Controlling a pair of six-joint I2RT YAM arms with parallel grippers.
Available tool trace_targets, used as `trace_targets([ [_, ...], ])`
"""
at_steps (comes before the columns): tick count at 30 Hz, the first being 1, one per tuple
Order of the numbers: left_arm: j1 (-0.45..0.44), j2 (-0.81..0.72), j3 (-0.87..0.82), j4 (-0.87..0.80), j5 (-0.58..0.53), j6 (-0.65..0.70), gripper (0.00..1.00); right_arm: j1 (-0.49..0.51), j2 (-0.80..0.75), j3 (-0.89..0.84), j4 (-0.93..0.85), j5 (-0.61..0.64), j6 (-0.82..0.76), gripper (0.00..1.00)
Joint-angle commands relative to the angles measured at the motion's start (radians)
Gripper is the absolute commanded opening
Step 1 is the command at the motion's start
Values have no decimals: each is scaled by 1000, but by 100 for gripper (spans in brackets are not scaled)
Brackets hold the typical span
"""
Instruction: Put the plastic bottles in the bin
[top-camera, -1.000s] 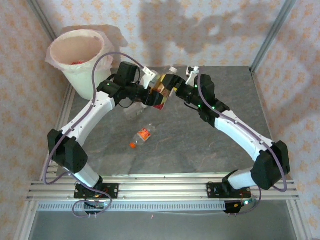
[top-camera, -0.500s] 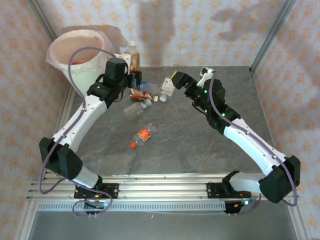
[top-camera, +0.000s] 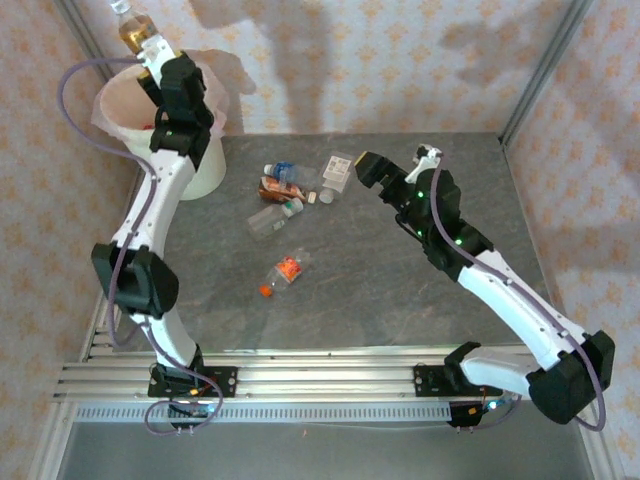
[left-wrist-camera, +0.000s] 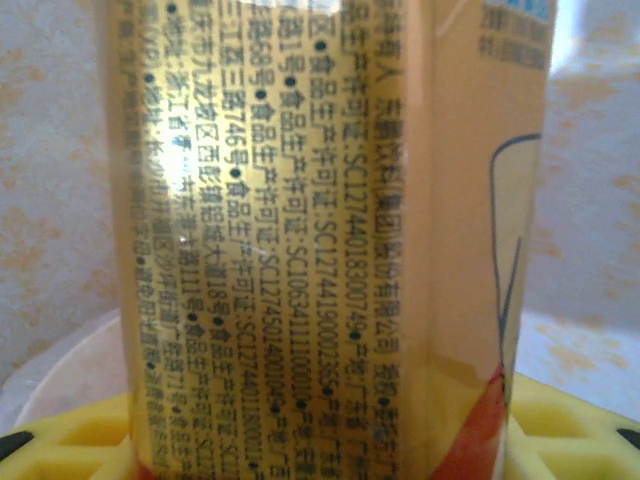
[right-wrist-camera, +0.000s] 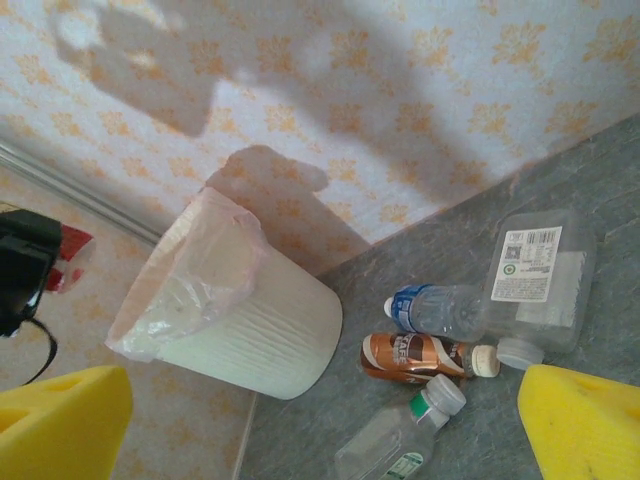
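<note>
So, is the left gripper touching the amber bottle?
Touching. In the top view the left gripper holds the amber bottle aloft, nothing else supporting it.

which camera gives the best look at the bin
Right wrist: the bin stands whole and unobstructed, pink liner over its rim. Top external looks into it, but the left arm crosses its rim. Left wrist has the held bottle up close; a pale edge behind may be the bin.
</note>
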Motion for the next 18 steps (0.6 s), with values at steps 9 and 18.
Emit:
trace_targets([
  [9, 76, 213, 254, -317, -117, -64, 57, 7, -30, -18, -32, 14, -41, 99],
  [18, 112, 354, 466, -609, -185, -134, 61, 8, -15, -11, -21, -24, -37, 99],
])
